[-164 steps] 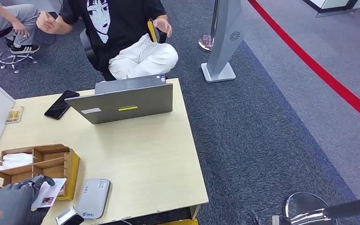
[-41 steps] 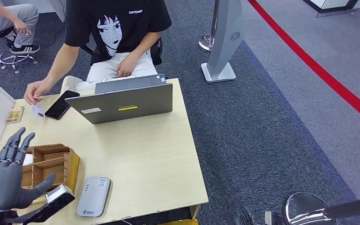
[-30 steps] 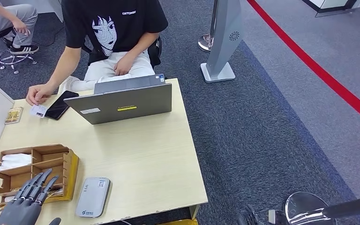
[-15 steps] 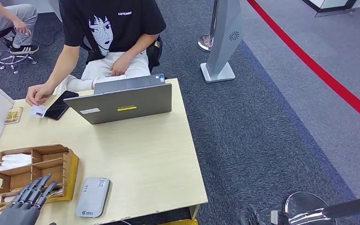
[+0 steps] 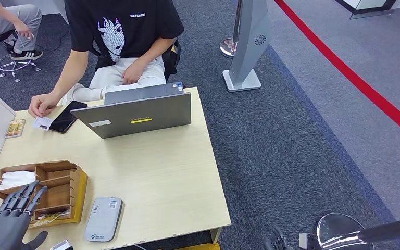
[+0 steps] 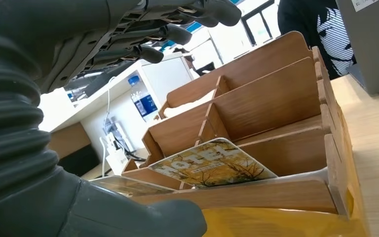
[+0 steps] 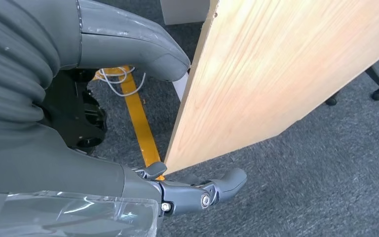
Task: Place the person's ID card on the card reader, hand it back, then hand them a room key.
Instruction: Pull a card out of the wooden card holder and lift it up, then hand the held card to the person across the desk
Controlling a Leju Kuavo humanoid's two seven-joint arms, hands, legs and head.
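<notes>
Beside phone (image 5: 65,117), ID card (image 5: 43,123), seemingly crosswise.

Head view: even, bright overhead indoor light, soft short shadows under the laptop (image 5: 138,111) and wooden organizer (image 5: 41,191) on the tabletop (image 5: 156,177). Focus sharp; slight bending of straight lines toward the frame edges. Specular highlight on the chrome stanchion base (image 5: 338,229).

Left wrist view: strong backlight, background blown out white; left hand (image 6: 79,74) close to the lens, dark and soft. Hotel card (image 6: 212,163) sharp.

Right wrist view: diffuse light, right hand (image 7: 79,98) slightly blurred, glare on a clear cover.
</notes>
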